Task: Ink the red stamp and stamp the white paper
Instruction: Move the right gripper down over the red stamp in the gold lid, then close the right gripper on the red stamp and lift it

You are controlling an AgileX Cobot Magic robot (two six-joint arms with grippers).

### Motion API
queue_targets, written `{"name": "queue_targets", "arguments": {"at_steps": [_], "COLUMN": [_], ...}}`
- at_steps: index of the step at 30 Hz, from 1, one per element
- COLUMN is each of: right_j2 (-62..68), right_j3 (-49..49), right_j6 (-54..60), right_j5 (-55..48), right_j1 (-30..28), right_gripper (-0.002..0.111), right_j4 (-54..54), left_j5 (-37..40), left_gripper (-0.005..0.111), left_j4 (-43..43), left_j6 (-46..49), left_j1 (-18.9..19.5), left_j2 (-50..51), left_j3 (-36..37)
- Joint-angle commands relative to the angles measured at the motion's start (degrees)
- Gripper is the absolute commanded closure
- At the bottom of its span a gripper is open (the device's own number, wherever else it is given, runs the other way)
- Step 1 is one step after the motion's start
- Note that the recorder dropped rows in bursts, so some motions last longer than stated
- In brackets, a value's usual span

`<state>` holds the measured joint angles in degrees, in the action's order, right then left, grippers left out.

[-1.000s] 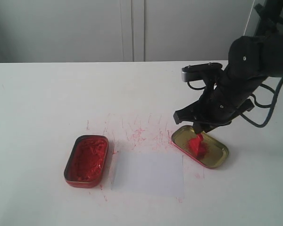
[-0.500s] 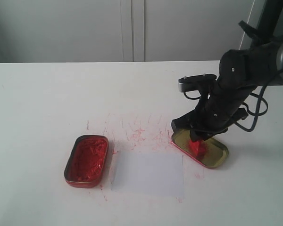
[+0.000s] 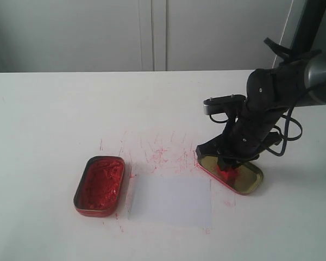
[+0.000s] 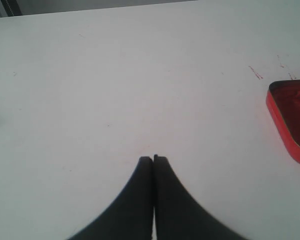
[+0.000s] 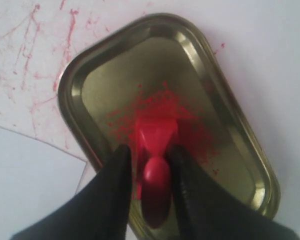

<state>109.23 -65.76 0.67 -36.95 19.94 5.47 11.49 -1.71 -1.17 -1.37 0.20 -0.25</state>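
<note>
The red stamp (image 3: 226, 174) stands in the gold tin lid (image 3: 254, 182) on a red smear, right of the white paper (image 3: 171, 201). My right gripper (image 3: 226, 166) is down over it. In the right wrist view the stamp's knob (image 5: 156, 175) sits between the two black fingers (image 5: 115, 180), with the right gripper (image 5: 150, 150) open; a thin gap shows on one side of the knob. The lid (image 5: 115, 75) and a corner of the paper (image 5: 20, 190) show there too. My left gripper (image 4: 153, 159) is shut on nothing above bare table and is out of the exterior view.
A rounded tin of lumpy red ink paste (image 3: 99, 185) lies left of the paper; its edge (image 4: 292, 115) shows in the left wrist view. Red ink streaks (image 3: 157, 152) mark the table behind the paper. A white wall stands behind the table.
My right gripper has come straight down from above the lid until its fingers bracket the stamp's knob. The stamp, lid, paper and ink tin have not moved.
</note>
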Motion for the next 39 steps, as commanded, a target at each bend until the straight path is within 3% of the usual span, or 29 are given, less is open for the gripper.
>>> {"name": "queue_targets", "arguments": {"at_steps": [1,6,28,39], "right_j2": [0.08,0.08,-11.57,-13.6], "right_j3": [-0.51,-0.51,-0.51,-0.51], "right_j6": [0.65,0.65,1.28,3.42], "right_j5": [1.11,0.79,0.9,0.7], "right_j1": [0.02,0.02,0.73,11.6], "right_gripper": [0.089,0.108,0.108,0.108], "right_j4": [0.06,-0.06,-2.37,-2.49], "left_j5": [0.1,0.1,0.1,0.1], "left_gripper": [0.107,0.107,0.107,0.107], "left_j4": [0.04,0.04,0.04,0.04], "left_j6": [-0.14,-0.14,-0.14,-0.14], "left_j1": [0.07,0.07,0.07,0.07], "left_j2": [-0.2,-0.2,-0.2,-0.2], "left_j3": [0.25,0.25,0.25,0.25]}}
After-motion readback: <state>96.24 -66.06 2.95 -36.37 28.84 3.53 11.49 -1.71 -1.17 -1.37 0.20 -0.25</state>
